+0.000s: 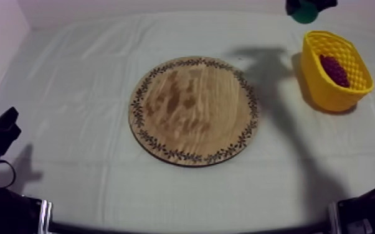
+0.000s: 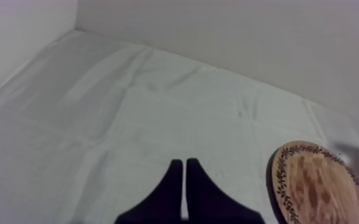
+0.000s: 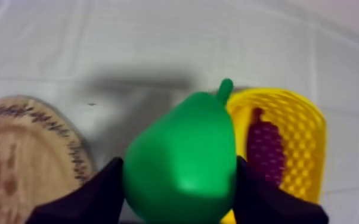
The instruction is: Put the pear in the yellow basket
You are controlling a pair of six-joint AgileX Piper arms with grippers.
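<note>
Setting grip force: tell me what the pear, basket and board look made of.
Pear: smooth, slightly glossy green, likely plastic; a soft highlight shows.
Basket: yellow openwork lattice, probably moulded plastic.
Board: wood, matte, with visible grain and a dark leaf-pattern rim.

We see soft, even light from above on the pale cloth of the desk (image 1: 71, 124), bright and without glare. A broad grey shadow runs down the cloth from beside the yellow basket (image 1: 336, 71), past the right rim of the wooden board (image 1: 193, 111). A darker shadow hugs the basket's left foot. In the right wrist view the pear (image 3: 182, 161) carries a pale sheen low on its skin, and a faint shadow lies on the cloth behind it.
</note>
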